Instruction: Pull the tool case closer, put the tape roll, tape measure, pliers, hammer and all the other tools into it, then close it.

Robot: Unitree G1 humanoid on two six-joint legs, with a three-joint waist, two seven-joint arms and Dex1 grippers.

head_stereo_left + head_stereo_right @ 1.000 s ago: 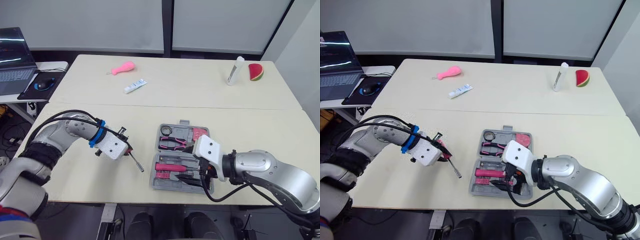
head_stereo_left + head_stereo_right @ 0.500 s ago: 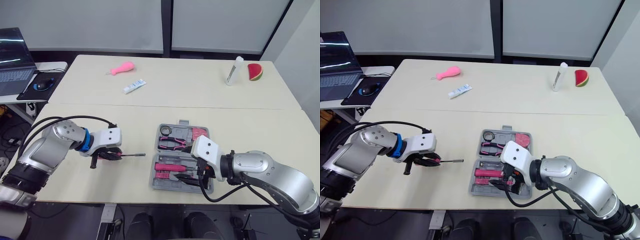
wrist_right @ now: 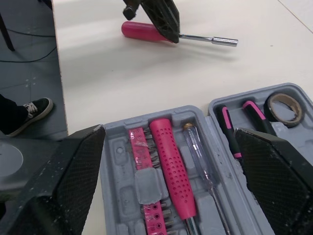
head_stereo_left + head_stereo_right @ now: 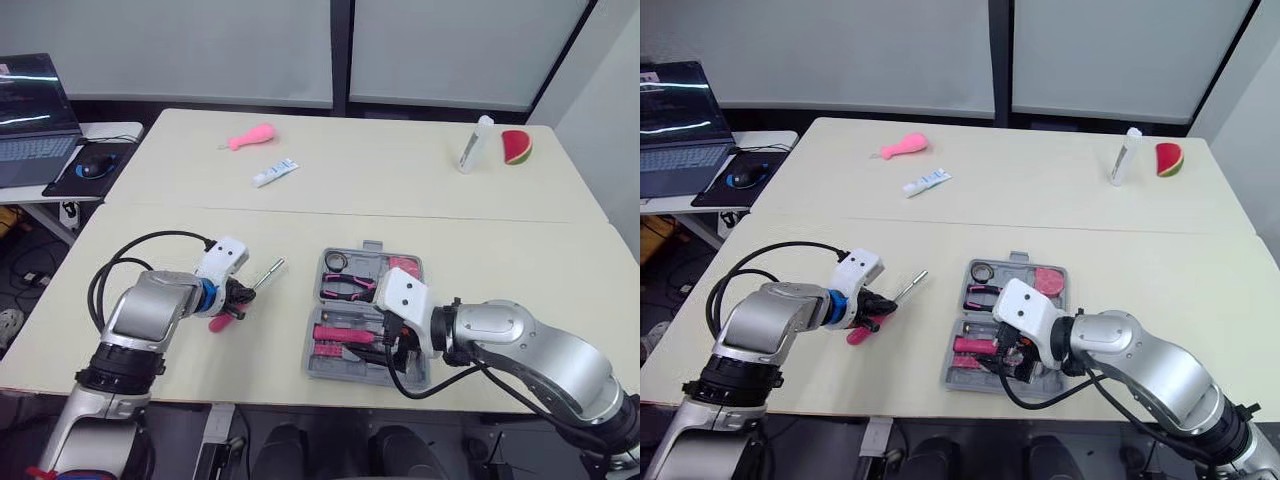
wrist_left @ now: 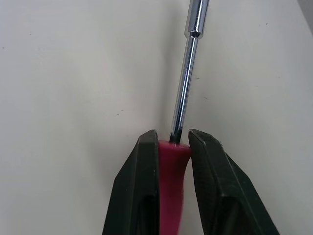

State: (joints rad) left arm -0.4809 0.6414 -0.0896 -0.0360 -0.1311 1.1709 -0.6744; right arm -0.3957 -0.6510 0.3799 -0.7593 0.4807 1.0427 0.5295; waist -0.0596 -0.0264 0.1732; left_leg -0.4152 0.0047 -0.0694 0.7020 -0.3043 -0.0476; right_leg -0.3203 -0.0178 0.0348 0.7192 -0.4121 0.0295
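The grey tool case (image 4: 313, 362) lies open on the near table. It holds a tape roll (image 4: 333, 262), pink-handled pliers (image 4: 350, 287), a pink tape measure (image 4: 401, 266) and a pink-handled tool (image 3: 173, 166). My right gripper (image 3: 169, 131) hovers open over the case's front half. Left of the case, my left gripper (image 5: 173, 139) is shut on the pink handle of a screwdriver (image 4: 262, 277). The screwdriver sits low at the tabletop, its steel shaft (image 5: 186, 83) pointing away toward the far right.
On the far table lie a pink balloon-shaped toy (image 4: 250, 135), a white tube (image 4: 272, 172), a white bottle (image 4: 472, 142) and a watermelon slice (image 4: 515, 146). A laptop (image 4: 30, 115) and a mouse (image 4: 95, 168) sit on a side desk at far left.
My left gripper has swung the screwdriver round: its shaft pointed down-right, then right, and now points away toward the far right. The right gripper stayed over the case.
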